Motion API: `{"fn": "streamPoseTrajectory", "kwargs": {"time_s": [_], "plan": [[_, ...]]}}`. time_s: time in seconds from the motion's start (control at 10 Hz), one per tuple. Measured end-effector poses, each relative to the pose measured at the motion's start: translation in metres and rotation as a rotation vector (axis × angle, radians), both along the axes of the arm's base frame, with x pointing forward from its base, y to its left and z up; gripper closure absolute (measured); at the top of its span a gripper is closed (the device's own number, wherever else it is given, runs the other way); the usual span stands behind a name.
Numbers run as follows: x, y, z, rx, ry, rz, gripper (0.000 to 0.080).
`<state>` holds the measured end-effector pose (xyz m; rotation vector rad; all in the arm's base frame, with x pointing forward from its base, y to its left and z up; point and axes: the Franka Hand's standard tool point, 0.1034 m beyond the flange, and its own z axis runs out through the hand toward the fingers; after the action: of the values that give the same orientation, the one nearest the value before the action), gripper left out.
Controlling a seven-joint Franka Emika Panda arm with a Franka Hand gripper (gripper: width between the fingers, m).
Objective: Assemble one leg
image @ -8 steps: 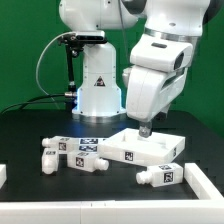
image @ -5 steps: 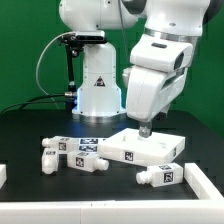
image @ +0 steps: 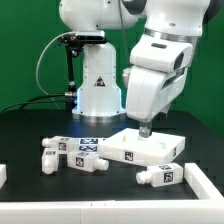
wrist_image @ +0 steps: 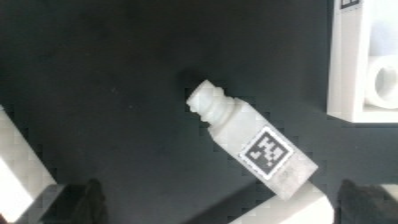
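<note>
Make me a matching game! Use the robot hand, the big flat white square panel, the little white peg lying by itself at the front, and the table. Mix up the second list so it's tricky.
Things:
1. the robot's two-finger hand
2. the wide flat white square panel
3. the lone short white plastic peg with a square tag
4. the table

States:
A. black
B. lying on its side in front of the panel
C. open, gripping nothing
D. lying flat in the middle of the table

Pairs: 1-C, 2-D, 3-B, 4-A
</note>
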<state>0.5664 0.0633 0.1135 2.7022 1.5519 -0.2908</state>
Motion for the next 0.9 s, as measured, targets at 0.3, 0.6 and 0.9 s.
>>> {"fn": "streamPoseTrajectory", "kwargs": {"time_s": [0.3, 0.6, 0.9], "plan": [[0.000, 0.000, 0.000, 0.000, 0.000, 0.000, 0.0150], [-0.007, -0.002, 0.012, -0.005, 0.012, 0.005, 0.0150], [-0.020, 0.004, -0.027, 0.049, -0.079, 0.065, 0.0150]]}}
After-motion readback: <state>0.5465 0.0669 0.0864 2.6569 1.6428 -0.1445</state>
